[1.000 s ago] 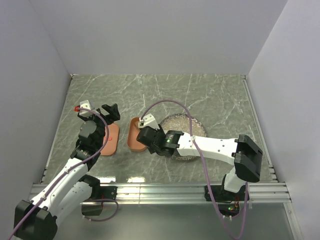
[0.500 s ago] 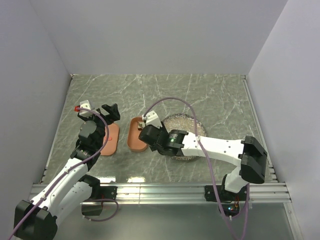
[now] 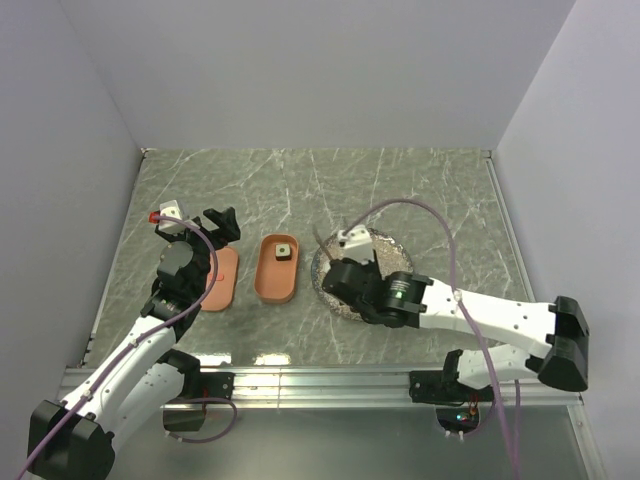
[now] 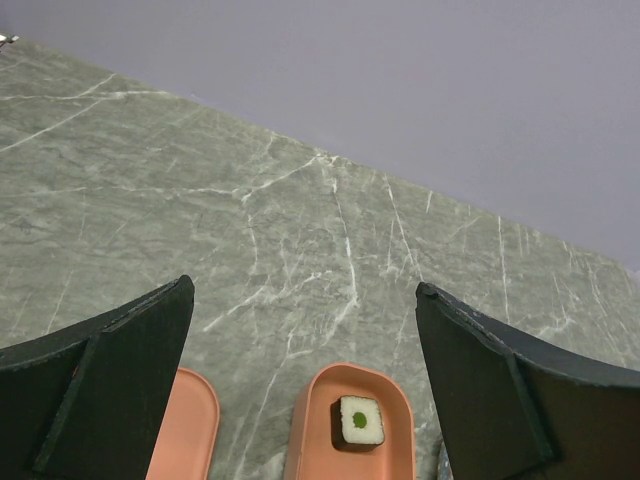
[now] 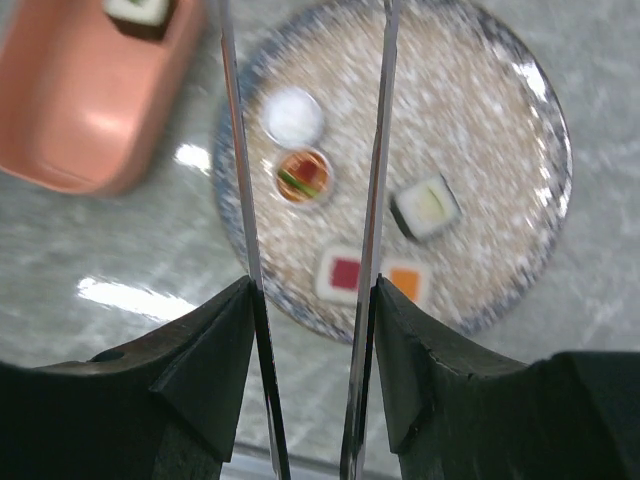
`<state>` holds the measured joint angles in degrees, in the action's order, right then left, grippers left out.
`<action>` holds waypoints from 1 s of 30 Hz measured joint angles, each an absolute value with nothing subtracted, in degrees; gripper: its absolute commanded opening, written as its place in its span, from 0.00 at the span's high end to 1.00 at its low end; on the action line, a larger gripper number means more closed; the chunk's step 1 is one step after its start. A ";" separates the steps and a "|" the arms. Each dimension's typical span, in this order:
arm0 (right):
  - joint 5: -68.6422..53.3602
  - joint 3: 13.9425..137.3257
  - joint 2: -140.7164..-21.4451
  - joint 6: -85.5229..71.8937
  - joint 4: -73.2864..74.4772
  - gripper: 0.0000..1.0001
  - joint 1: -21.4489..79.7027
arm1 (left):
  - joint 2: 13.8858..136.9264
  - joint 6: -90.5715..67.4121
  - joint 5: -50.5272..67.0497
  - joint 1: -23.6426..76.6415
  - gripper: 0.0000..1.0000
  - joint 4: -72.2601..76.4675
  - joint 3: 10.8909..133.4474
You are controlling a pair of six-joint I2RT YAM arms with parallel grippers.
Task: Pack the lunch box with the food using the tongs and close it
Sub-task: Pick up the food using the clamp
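Note:
The salmon lunch box (image 3: 277, 275) (image 4: 312, 440) lies left of the plate and holds one white food piece with a green centre (image 3: 284, 251) (image 4: 359, 421). Its lid (image 3: 222, 279) (image 4: 186, 430) lies flat beside it on the left. My right gripper (image 3: 340, 268) (image 5: 312, 292) is shut on the tongs (image 5: 240, 200), whose two arms stand apart over the speckled plate (image 5: 490, 130) (image 3: 392, 250). More food sits on the plate: a white round (image 5: 294, 116), a red round (image 5: 304, 174), a pale-centred roll (image 5: 427, 207), and red (image 5: 344, 273) and orange (image 5: 405, 282) squares. My left gripper (image 3: 222, 222) (image 4: 303, 290) hangs open above the lid and box.
Grey walls close in the marble table (image 3: 420, 190) at the back and on both sides. A metal rail (image 3: 320, 380) runs along the near edge. The right arm's purple cable (image 3: 440, 240) loops over the plate.
My right arm has swung right with the tongs, from over the lunch box to over the plate. A food piece now shows in the box. The left arm has stayed still.

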<state>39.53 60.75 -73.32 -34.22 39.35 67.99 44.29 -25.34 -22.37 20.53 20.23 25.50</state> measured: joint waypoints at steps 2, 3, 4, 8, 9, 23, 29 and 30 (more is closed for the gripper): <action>39.88 58.02 -70.67 -36.93 41.60 0.44 67.99 | 44.29 -25.34 -22.35 20.53 0.00 20.23 25.50; 39.90 56.75 -69.52 -38.33 42.46 0.45 67.99 | 44.29 -25.34 -22.35 20.53 0.00 20.23 25.50; 39.90 55.42 -68.27 -39.92 43.79 0.45 67.99 | 44.29 -25.34 -22.35 20.53 0.01 20.23 25.50; 39.97 50.74 -64.45 -47.20 47.70 0.45 68.73 | 44.29 -25.34 -22.33 20.53 0.01 20.23 25.50; 40.10 49.84 -63.61 -49.36 49.19 0.45 69.38 | 44.31 -25.34 -22.31 20.53 0.01 20.25 25.50; 40.91 48.58 -64.40 -78.87 67.90 0.45 84.62 | 43.55 -25.34 -22.15 20.51 0.01 20.23 25.50; 40.88 48.16 -63.68 -82.74 69.30 0.45 85.25 | 42.52 -25.34 -21.87 20.45 0.01 20.23 25.50; 40.95 47.92 -63.11 -82.81 69.08 0.45 85.25 | 42.46 -25.34 -21.82 20.45 0.01 20.21 25.50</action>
<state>40.95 47.92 -63.11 -82.81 69.08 85.25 42.46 -25.34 -21.82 20.45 20.21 25.50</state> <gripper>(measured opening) 0.550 0.994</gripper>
